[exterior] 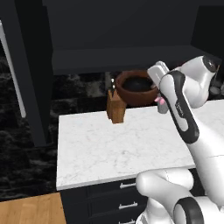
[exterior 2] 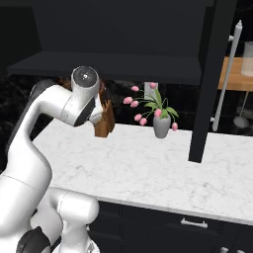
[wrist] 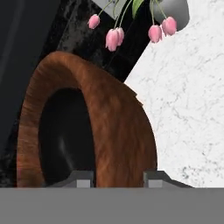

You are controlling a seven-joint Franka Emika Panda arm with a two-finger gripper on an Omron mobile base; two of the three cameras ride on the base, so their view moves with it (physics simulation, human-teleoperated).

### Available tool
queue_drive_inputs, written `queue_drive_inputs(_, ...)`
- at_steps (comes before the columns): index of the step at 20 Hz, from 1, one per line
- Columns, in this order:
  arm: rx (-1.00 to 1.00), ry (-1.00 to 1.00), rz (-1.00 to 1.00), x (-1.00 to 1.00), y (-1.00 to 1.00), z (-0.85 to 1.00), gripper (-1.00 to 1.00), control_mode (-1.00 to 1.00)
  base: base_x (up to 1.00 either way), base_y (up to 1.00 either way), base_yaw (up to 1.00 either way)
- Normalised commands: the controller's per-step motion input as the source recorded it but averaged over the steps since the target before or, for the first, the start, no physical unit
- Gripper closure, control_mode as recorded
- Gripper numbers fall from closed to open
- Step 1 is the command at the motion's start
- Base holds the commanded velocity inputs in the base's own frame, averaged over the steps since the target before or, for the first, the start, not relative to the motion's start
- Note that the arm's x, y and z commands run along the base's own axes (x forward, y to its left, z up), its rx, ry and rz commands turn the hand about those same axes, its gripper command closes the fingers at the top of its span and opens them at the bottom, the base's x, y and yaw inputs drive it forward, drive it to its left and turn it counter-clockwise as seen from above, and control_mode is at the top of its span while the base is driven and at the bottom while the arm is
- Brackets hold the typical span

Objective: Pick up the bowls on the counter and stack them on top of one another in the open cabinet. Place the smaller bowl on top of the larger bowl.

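Where veins run, white counter

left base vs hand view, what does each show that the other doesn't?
Left base alone: the wooden knife block on the white marble counter, the dark cabinet shelf overhead, and the drawers with silver handles.

Hand view alone: the two dark fingertips straddling the bowl's wall, one inside and one outside, plus pink tulips in a grey vase.

Both: the large reddish-brown wooden bowl and the marble counter.
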Motion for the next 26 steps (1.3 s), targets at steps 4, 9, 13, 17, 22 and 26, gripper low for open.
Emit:
queue_drive_inputs(4, 0.04, -0.21, -0.09, -0.46, -0.34, 0.76, 1.00, -1.00, 0.00, 0.00, 0.00)
queue_drive_inputs(9, 0.03, -0.20, 0.00, -1.00, -0.55, 0.02, 1.00, -1.00, 0.00, 0.00, 0.00)
queue_drive_inputs(13, 0.12, -0.52, -0.03, -0.60, -0.36, 0.54, 1.00, -1.00, 0.00, 0.00, 0.00)
queue_drive_inputs(17, 0.18, -0.39, -0.15, 0.06, 0.00, 0.98, 1.00, -1.00, 0.00, 0.00, 0.00)
queue_drive_inputs(22, 0.08, -0.10, -0.17, 0.79, 0.32, 0.32, 1.00, -1.00, 0.00, 0.00, 0.00)
queue_drive_inputs(26, 0.00, 0.05, -0.11, 0.95, 0.29, 0.00, 1.00, -1.00, 0.00, 0.00, 0.00)
